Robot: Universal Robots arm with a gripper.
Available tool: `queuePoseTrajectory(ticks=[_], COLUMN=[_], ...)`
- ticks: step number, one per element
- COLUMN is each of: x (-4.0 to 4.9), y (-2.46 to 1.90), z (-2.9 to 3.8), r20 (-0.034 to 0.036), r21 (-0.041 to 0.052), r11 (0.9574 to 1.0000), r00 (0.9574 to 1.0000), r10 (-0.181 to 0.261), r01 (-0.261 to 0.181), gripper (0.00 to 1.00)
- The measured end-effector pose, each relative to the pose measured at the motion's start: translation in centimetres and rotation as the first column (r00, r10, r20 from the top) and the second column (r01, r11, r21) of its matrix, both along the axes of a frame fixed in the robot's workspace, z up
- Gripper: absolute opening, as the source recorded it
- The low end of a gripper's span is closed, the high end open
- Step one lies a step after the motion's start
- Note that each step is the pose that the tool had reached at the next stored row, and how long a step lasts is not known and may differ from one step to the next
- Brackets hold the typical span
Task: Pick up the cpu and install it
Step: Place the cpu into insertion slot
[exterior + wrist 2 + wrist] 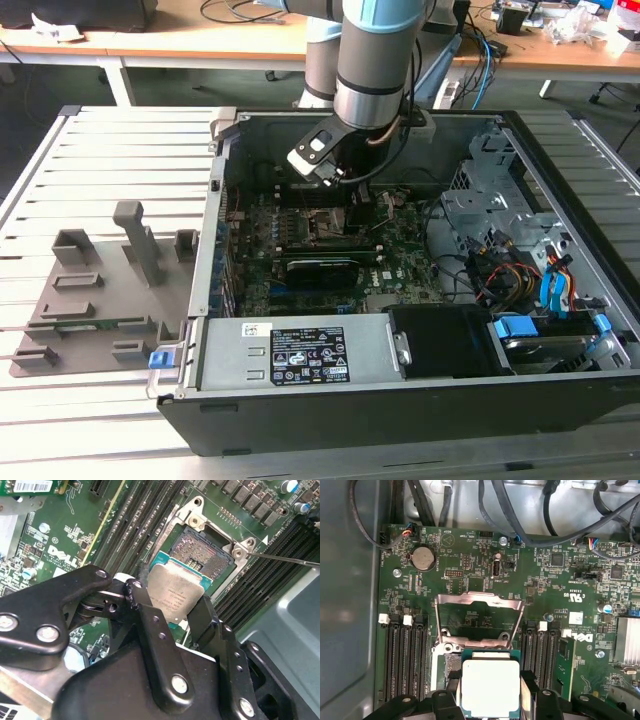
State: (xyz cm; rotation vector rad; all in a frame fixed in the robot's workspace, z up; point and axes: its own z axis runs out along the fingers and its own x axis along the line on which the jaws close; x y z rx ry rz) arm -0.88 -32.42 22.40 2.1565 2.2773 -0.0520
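The cpu [176, 591] is clamped by opposite edges between the two black fingers [147, 622] of the gripper [170, 600], its pale metal top turned toward the cameras. In both wrist views it is held over the edge of the open socket [206, 551] nearest the gripper; whether contact is made cannot be told. The socket's metal frame [479, 611] is swung up, flanked by memory slots [404, 655] on the green motherboard [470, 565]. In the exterior view the arm [375, 60] is lowered into the computer case [400, 410], beside which grey holder blocks [110, 290] are set on a slatted table [130, 130].
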Motion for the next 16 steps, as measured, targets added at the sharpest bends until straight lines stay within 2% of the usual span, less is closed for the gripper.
queuePoseTrajectory(ticks=[5,10,13,16], x=[-0.05,-0.15,-1.22,-1.46], y=[0.1,0.76,0.93,0.96], z=[-0.73,-0.76,-0.9,-1.15], r20=[-0.0001,-0.0001,0.0,0.0], r21=[-0.0001,0.0,0.0,0.0], r11=[1.0,1.0,0.9999,0.999], r00=[1.0,1.0,0.9999,0.999], r10=[0.0,0.0,-0.016,-0.046], r01=[0.0,0.0,0.016,0.046], gripper=[0.55,0.55,0.55,0.55])
